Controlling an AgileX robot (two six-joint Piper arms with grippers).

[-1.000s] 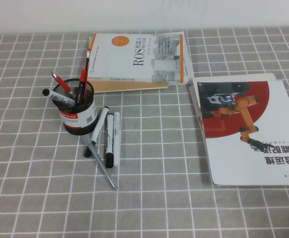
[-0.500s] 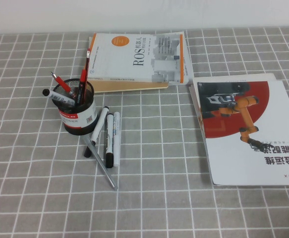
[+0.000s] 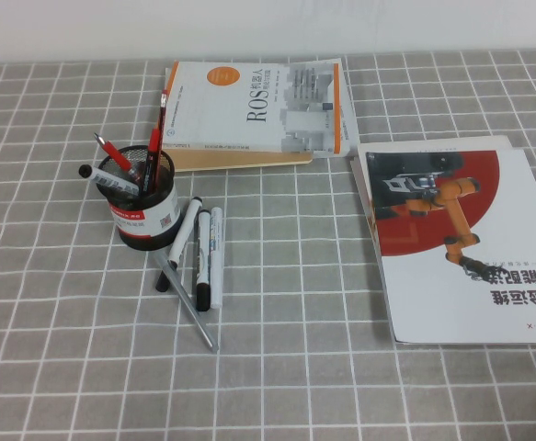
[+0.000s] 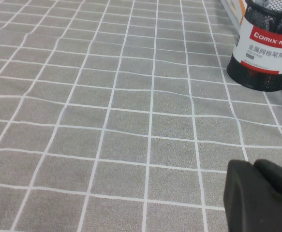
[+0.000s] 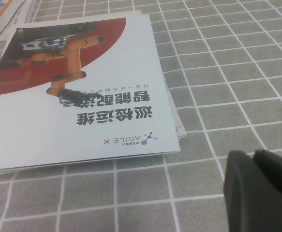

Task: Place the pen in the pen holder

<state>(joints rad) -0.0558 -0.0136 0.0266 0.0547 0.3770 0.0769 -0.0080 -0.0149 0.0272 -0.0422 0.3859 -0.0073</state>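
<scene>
One red-capped black pen (image 3: 154, 138) upright in pen holder (image 3: 145, 219), left claw (image 4: 261, 195), right claw (image 5: 260, 191) low.

Pen holder (image 3: 143, 204): black wire mesh, paper label. Tablecloth (image 3: 295, 367): matt grey woven cloth. Booklet (image 3: 461, 248): smooth paper cover.

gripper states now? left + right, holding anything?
Left gripper: low over the cloth near the pen holder, holding nothing visible; closed.
Right gripper: beside the booklet, closed, holding nothing.
</scene>
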